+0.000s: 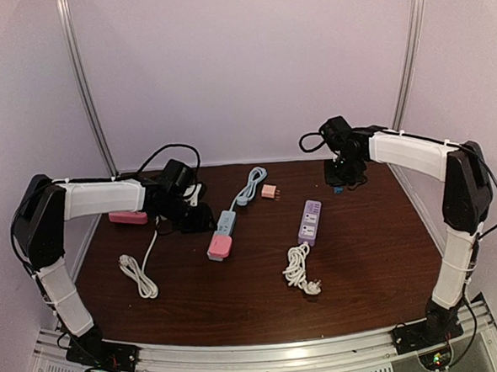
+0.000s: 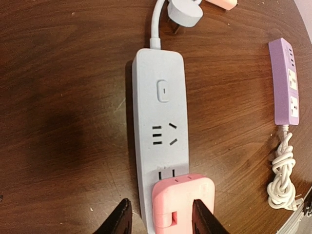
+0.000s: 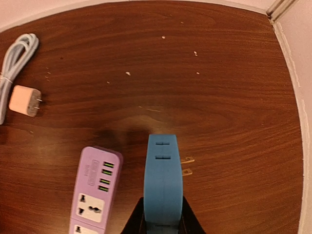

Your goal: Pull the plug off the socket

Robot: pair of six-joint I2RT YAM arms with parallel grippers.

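A pink plug (image 2: pixel 183 202) sits in the end socket of a pale blue power strip (image 2: pixel 161 122) lying on the brown table; they also show in the top view as plug (image 1: pixel 219 247) and strip (image 1: pixel 225 222). My left gripper (image 2: pixel 161 215) is open above that end. Its left finger (image 2: pixel 119 218) stands outside the strip's edge and its right finger (image 2: pixel 204 217) overlaps the plug's right side. In the top view it (image 1: pixel 196 221) hangs just left of the strip. My right gripper (image 3: pixel 163 217) is shut on a blue plug adapter (image 3: pixel 164 180), prongs pointing right, held above the table at the back right (image 1: pixel 343 180).
A purple power strip (image 1: pixel 309 222) with a coiled white cord (image 1: pixel 298 267) lies mid-table, right of the blue strip. A small pink charger (image 1: pixel 270 191) and the blue strip's bundled cord (image 1: pixel 250 186) lie behind. A pink block (image 1: pixel 128 217) and a white cable (image 1: pixel 138 275) lie at the left.
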